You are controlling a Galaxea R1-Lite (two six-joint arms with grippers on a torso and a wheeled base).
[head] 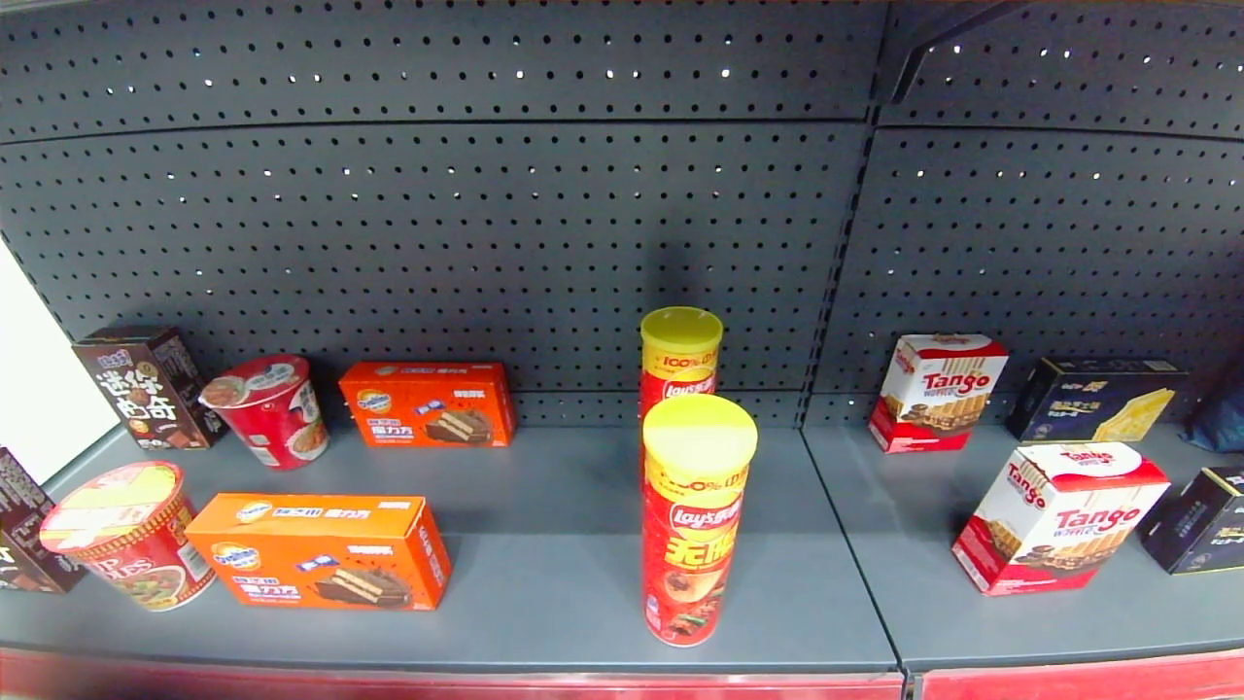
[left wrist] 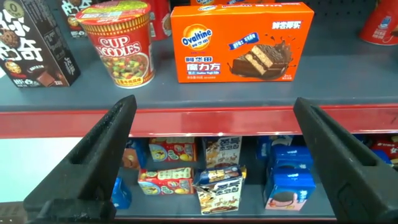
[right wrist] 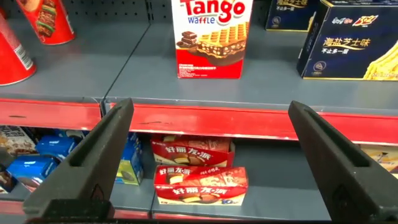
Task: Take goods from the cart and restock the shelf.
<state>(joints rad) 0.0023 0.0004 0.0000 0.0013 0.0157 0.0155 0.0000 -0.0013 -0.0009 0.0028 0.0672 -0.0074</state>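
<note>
The left gripper (left wrist: pixel 213 102) and right gripper (right wrist: pixel 211 104) hung wide open and empty, facing the grey shelf (head: pixel 544 564). Restocking seemed best aimed at the bare patch between the front orange box (head: pixel 321 549) and front chip can (head: pixel 695 520), setting goods upright, clear of both.

I see the grey metal shelf (head: pixel 544 583) with a red front strip (head: pixel 437 685). Behind it stands a dark pegboard panel (head: pixel 486 224); a white surface (head: pixel 39 389) is far left.

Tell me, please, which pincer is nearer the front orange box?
Left. The left pincer sits just before the orange box; the right pincer faces the red-and-white wafer box, well to its right.
</note>
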